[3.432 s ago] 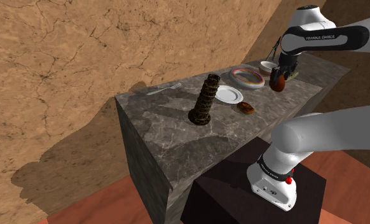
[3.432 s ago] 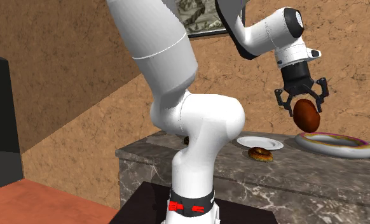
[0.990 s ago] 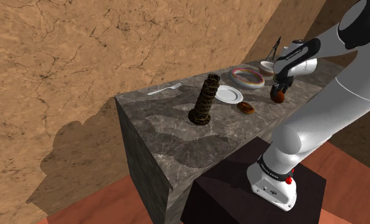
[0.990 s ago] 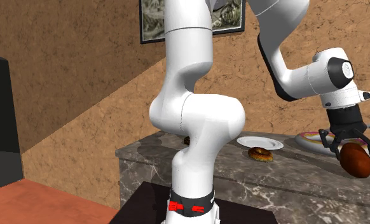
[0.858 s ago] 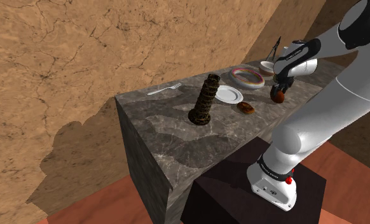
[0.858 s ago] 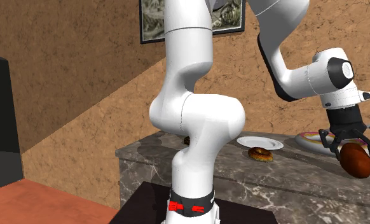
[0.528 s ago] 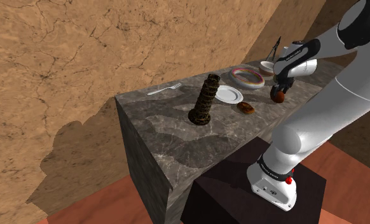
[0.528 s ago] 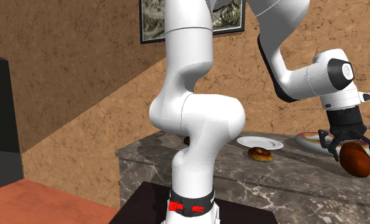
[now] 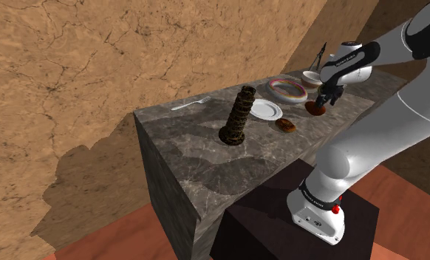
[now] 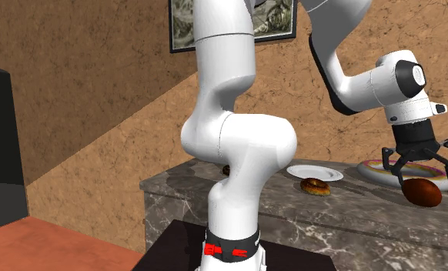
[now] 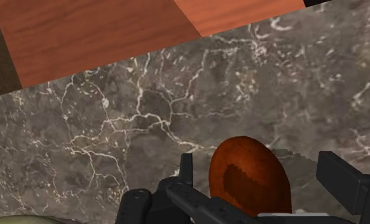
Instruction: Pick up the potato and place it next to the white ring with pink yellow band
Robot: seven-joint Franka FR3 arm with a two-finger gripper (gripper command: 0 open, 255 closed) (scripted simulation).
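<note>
End effector: the end effector (image 10: 420,171) stands wide, its black fingers spread to either side and touching nothing; in the wrist view both fingers (image 11: 342,178) sit clear of the brown skin between them.
Potato: the potato (image 10: 421,192) lies on its side on the marble table (image 10: 346,209), directly under the end effector and free of it.
Ring: the white ring with the pink and yellow band (image 9: 287,89) lies flat just beside the potato (image 9: 315,110), on the side farther from the stand; the two look close but apart.
Just changed: half a second ago the fingers were closed around the potato, which was tipped at a slant low over the table; now they have let go and the hand has risen a little, and the potato has settled flatter.
Meaning for the task: the release looks made, and the potato appears to lie where it was asked to be, so the placing is likely all but finished.
Left to do: judging by this, only to lift the arm away without nudging the potato.
Risk: the potato is rounded and could roll if touched.
Neighbours: the white plate (image 9: 265,110) and the doughnut (image 9: 285,125) lie well clear.
</note>
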